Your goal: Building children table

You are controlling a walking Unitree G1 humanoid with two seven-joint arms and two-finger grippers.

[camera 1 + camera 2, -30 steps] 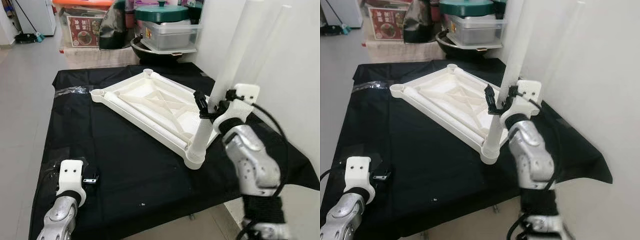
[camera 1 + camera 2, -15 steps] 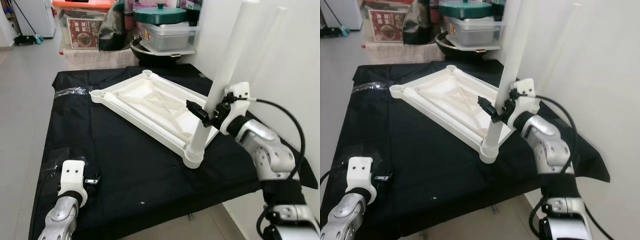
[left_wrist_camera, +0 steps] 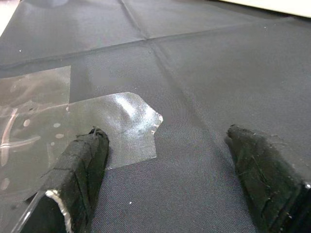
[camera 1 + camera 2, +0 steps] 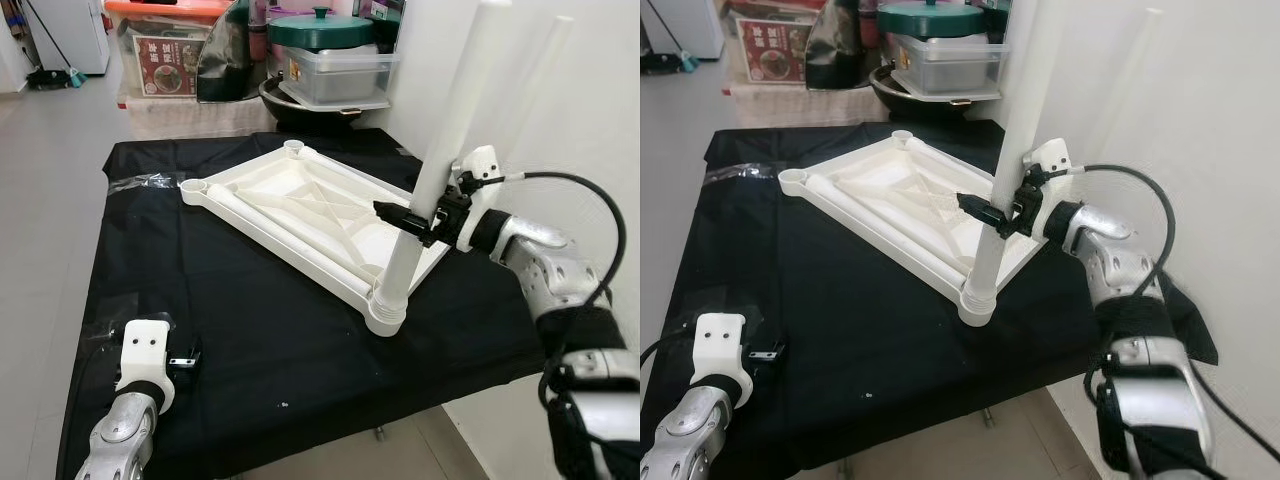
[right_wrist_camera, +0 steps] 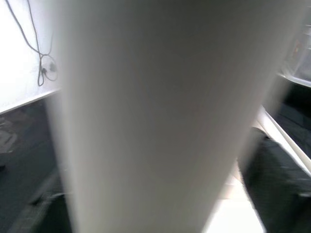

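The white children's table top [image 4: 300,200] lies upside down on a black cloth [image 4: 250,340]. One white leg [image 4: 440,150] stands upright in its near right corner socket [image 4: 387,315]. About halfway up the leg, my right gripper [image 4: 415,218] is open around it from the wall side. In the right wrist view the leg [image 5: 160,116] is very close and blurred. My left gripper [image 3: 170,184] rests low at the near left of the cloth, open, its fingers [image 3: 82,165] over a piece of clear film [image 3: 121,121]. Two far corner sockets [image 4: 195,186] hold nothing.
A white wall [image 4: 590,90] runs close along the right side of the table. Behind the table stand storage boxes [image 4: 165,55], a dark pot and a lidded container [image 4: 340,70]. Grey floor [image 4: 50,200] lies to the left and past the near table edge.
My right arm has swung its elbow outward toward the wall while the gripper is open around the leg. The leg remains in the socket. My left arm has not moved.
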